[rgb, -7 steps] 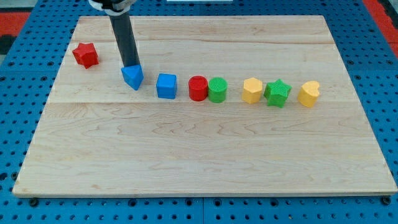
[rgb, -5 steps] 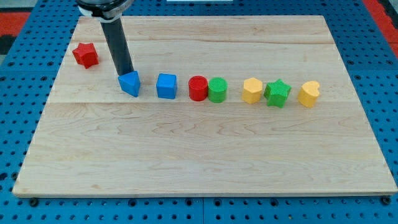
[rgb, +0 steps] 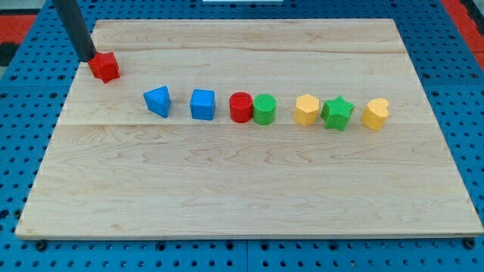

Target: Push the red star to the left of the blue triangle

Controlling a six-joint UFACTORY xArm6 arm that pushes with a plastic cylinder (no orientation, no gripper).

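My tip [rgb: 88, 58] rests at the upper left corner of the wooden board [rgb: 249, 196], touching or all but touching the upper left edge of the red star [rgb: 104, 66]; from this angle I cannot tell whether there is real contact. The rod has no fingers or jaws to open or close, so it holds nothing and only rests against the block's side.

The red star lies just to the view's right of and a little below my tip, close to the board's left edge. Further right and lower lies the blue triangle [rgb: 158, 100], apart from the star and well clear of my tip. The star is up and to the left of that triangle, not level with it.

Beyond the triangle, a row runs toward the view's right, each block farther from my tip: a blue cube [rgb: 202, 104], then a red cylinder [rgb: 240, 107] touching a green cylinder [rgb: 265, 109], then a yellow block [rgb: 306, 109] just beside a green star [rgb: 337, 113], and last a yellow heart-like block [rgb: 375, 114] near the right edge.
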